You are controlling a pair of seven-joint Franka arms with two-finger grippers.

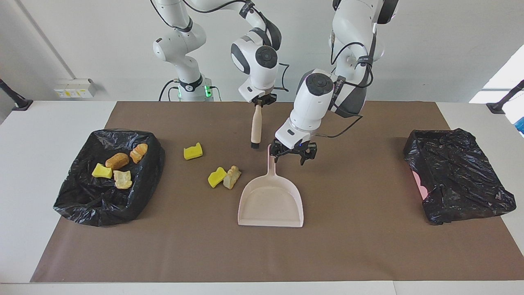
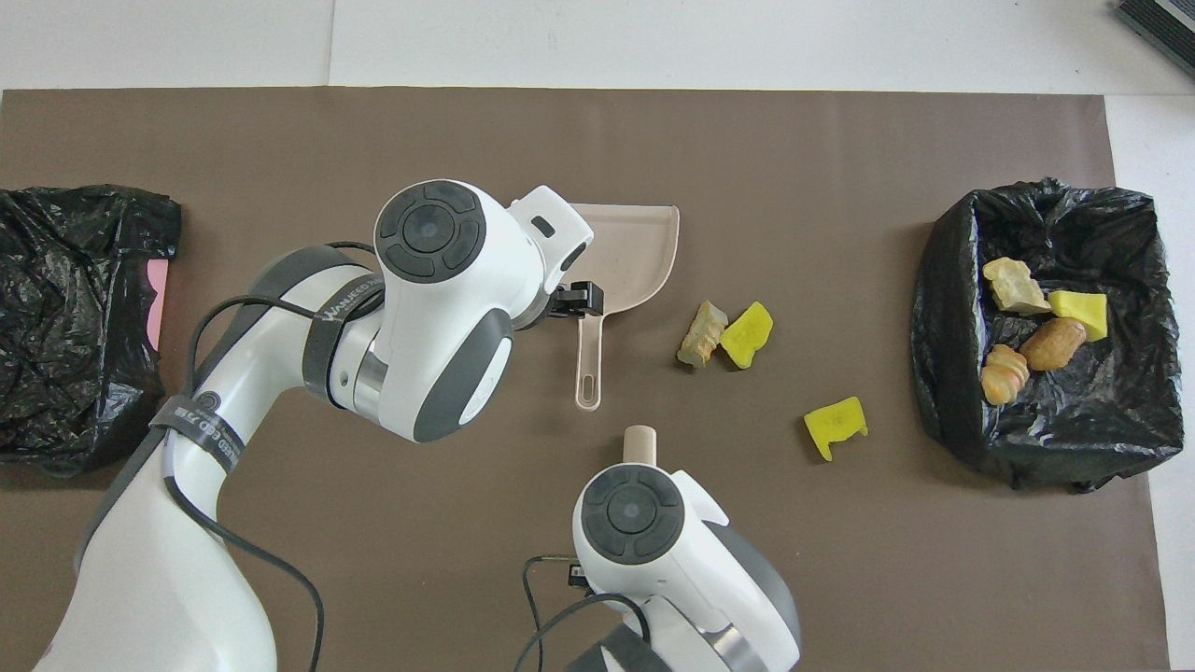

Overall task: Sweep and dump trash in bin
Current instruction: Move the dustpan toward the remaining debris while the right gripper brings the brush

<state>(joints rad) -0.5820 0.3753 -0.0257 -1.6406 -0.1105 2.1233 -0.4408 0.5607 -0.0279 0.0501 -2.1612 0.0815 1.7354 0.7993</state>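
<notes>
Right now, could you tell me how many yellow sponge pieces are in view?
3: one in the bin, one beside the tan chunk near the dustpan, one alone between them. None seems hidden.

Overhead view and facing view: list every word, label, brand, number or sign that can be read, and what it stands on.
Grey band on the left arm: a round logo and a line of white capital lettering, too small and slanted to read for certain.
Pale wall box at the right arm's end: yellow stickers, too small to read.
Dustpan, brush, both black bin bags: no text.
</notes>
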